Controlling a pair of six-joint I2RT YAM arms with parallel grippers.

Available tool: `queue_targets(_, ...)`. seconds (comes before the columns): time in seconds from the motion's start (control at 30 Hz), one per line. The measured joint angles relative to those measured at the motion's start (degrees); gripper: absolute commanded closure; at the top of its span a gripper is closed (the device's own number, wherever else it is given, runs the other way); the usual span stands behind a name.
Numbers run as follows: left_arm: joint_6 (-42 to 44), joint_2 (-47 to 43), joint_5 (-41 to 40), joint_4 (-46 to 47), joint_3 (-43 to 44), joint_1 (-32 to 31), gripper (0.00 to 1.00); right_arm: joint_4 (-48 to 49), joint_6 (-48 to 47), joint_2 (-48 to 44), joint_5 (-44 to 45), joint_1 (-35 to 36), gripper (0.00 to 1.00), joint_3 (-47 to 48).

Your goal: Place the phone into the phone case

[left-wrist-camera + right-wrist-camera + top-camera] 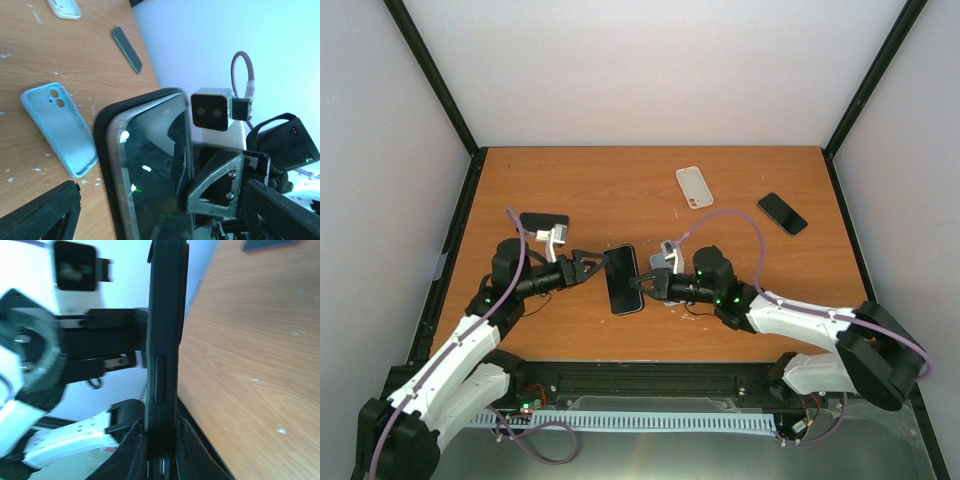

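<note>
Pinching the phone [623,279], the right pincer [639,287] holds; the left pincer [600,266] stands spread beside it. The black case [107,165] looks nearly seated; one corner wants pressing.

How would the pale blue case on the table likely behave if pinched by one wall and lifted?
The pale blue case looks thin-walled and empty, so it is probably light and bendy, likely sagging. Lying flat, open side up, it should slide rather than roll.

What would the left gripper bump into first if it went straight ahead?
Most likely the phone that the right gripper holds: the left gripper, open, points straight at its edge.
</note>
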Motion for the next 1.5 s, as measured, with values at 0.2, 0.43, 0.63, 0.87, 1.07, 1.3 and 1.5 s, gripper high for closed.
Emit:
queue_targets(0.2, -3.0, -1.9, 6.5, 6.7, -0.7, 0.2, 0.17, 5.7, 1.3, -3.7, -4.4, 0.0, 0.88, -0.1)
queue_targets(0.43, -10.0, -4.6, 10.9, 19.4, -4.4, 0.2, 0.36, 14.3, 5.7, -3.1, -8.1, 0.0, 0.88, -2.5)
queue_targets(0.63, -16.7, -5.5, 11.3, 28.4, -8.2, 0.2, 0.57, 20.3, 8.5, -1.7, -10.1, 0.0, 0.88, -3.4)
queue_targets(0.87, -20.6, -5.5, 10.8, 32.3, -9.5, 0.2, 0.76, 24.3, 9.7, -0.8, -11.5, 0.0, 0.88, -4.0)
queue_targets(1.07, -21.0, -5.9, 9.8, 30.8, -9.8, 0.1, 0.92, 25.2, 9.7, -0.8, -11.4, 0.0, 0.88, -4.8)
queue_targets(1.3, -19.8, -6.3, 9.0, 26.3, -9.6, 0.1, 0.99, 23.6, 9.4, -0.8, -11.0, 0.0, 0.88, -5.0)
queue_targets(1.5, -17.8, -7.5, 8.2, 21.9, -8.5, 0.1, 0.66, 23.1, 9.2, -0.8, -11.1, 0.0, 0.88, -5.0)
